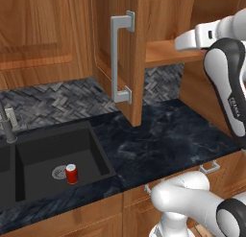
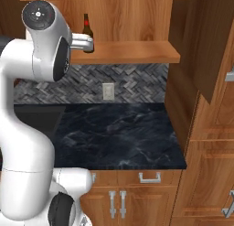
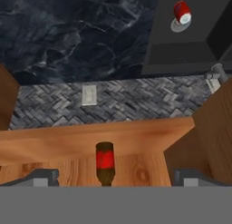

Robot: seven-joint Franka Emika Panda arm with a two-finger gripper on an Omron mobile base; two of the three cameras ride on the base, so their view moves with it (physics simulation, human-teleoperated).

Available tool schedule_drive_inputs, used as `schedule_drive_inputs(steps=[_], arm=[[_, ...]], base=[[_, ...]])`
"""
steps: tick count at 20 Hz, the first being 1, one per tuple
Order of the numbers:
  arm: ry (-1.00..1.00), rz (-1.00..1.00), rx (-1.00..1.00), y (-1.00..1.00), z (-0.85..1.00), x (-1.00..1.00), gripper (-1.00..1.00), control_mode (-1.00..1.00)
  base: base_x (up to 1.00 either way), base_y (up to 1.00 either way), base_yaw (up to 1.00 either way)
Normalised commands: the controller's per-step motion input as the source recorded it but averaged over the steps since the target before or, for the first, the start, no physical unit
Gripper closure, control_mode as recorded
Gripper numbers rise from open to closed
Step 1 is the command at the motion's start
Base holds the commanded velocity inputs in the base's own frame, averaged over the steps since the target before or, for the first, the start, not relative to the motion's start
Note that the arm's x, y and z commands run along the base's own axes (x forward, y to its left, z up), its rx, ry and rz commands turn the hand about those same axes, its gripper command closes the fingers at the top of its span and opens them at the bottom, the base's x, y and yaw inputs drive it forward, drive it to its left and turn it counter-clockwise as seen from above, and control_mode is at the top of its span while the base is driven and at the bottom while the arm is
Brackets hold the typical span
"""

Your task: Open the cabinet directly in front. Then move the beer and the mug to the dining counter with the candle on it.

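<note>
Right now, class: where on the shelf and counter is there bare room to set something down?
The shelf is bare right of the beer. The counter is bare between the sink and the right-hand cabinets. It is tight around the beer, where the open gripper sits; a red can stands in the sink.

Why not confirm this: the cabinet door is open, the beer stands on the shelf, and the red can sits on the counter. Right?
Wrong about the red can: the left base view shows it in the sink, not on the counter. The cabinet door is open and the beer stands on the shelf.
</note>
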Motion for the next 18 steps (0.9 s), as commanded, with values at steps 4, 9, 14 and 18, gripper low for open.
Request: schedule_drive_inputs(steps=[4,9,14,18], arm=[[-0.16,0.0,0.0,0.13,0.0,0.29,-1.0,-1.0],[-0.06,0.0,0.0,0.14,0.0,0.31,-1.0,-1.0],[0.0,0.0,0.0,0.12,0.08,0.33,-1.0,-1.0],[0.0,0.0,0.0,0.01,0.17,0.28,-1.0,-1.0]], base=[[0.0,0.0,0.0],[0.0,0.0,0.0],[0.0,0.0,0.0],[0.0,0.0,0.0]])
